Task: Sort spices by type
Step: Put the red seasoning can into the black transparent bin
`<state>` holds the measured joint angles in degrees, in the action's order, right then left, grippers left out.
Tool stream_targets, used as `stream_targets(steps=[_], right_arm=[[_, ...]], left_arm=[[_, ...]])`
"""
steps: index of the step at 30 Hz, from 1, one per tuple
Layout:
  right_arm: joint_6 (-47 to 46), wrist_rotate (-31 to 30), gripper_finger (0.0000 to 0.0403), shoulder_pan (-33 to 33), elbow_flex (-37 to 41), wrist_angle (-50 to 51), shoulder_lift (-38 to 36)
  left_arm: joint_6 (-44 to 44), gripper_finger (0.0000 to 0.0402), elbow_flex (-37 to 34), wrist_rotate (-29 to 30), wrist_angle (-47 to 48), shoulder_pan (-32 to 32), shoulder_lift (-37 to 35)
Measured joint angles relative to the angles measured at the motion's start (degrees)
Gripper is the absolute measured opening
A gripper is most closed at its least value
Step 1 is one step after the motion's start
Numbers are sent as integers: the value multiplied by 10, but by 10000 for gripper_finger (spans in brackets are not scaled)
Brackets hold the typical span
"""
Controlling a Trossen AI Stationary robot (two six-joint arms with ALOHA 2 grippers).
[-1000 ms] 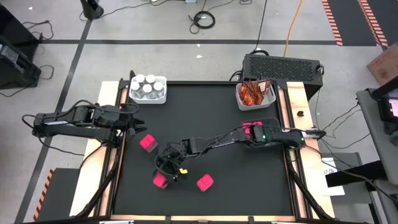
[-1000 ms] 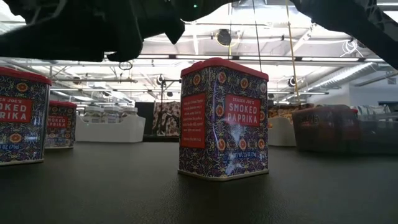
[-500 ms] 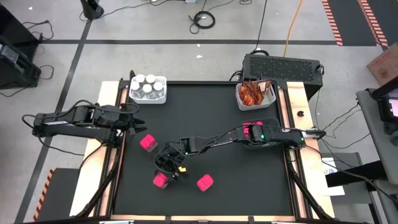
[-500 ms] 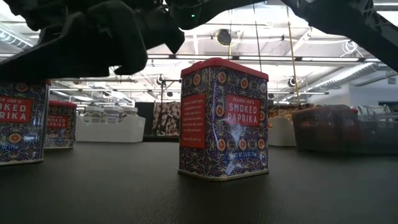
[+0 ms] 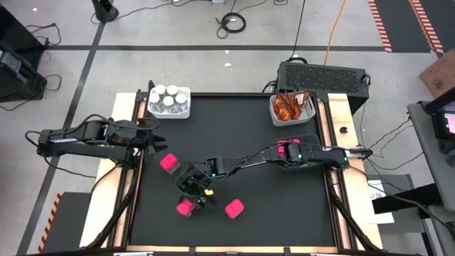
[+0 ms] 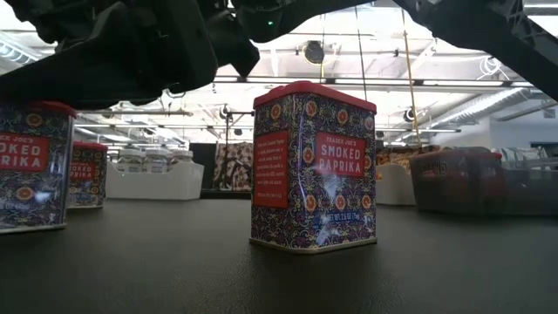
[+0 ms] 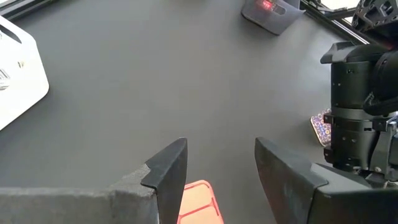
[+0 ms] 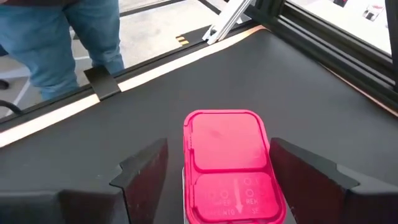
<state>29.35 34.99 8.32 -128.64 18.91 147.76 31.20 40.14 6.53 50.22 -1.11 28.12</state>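
Note:
Three pink-lidded spice boxes stand loose on the black mat: one at the left, one near the front and one beside it. My right gripper hangs open over the front-left box. Its fingers stand on either side of the box, the right one against it. My left gripper waits open at the mat's left edge, above another pink lid. The jars fill a white bin at the back left, and the sachets fill one at the back right.
A dark bin holding a pink box sits under my right arm at the mat's right side. The middle of the mat is bare. A person's legs show beyond the table's edge. In the low view a patterned tin stands close by.
My right gripper has rolled a little about the line it points along and settled slightly lower over the front-left pink box. Its fingers stay as wide apart as before. The front-left box has shifted slightly to the right; the others have not moved.

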Motion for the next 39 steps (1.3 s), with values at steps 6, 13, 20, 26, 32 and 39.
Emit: stream_targets(steps=[6, 13, 20, 26, 32, 39], right_arm=[[-5, -2, 277, 0, 0, 4, 0], [2, -15, 277, 0, 0, -30, 2], [2, -20, 277, 0, 0, -34, 2], [0, -20, 277, 0, 0, -28, 2], [-11, -20, 277, 0, 0, -3, 2], [-14, -20, 277, 0, 0, 10, 2]], left_arm=[[0, 192, 0, 0, 0, 0, 0], [0, 192, 0, 2, -2, 0, 0], [0, 192, 0, -3, -1, 0, 0], [-4, 192, 0, -3, -1, 0, 0], [-4, 192, 0, -4, -1, 0, 0], [0, 192, 0, -4, -1, 0, 0]])
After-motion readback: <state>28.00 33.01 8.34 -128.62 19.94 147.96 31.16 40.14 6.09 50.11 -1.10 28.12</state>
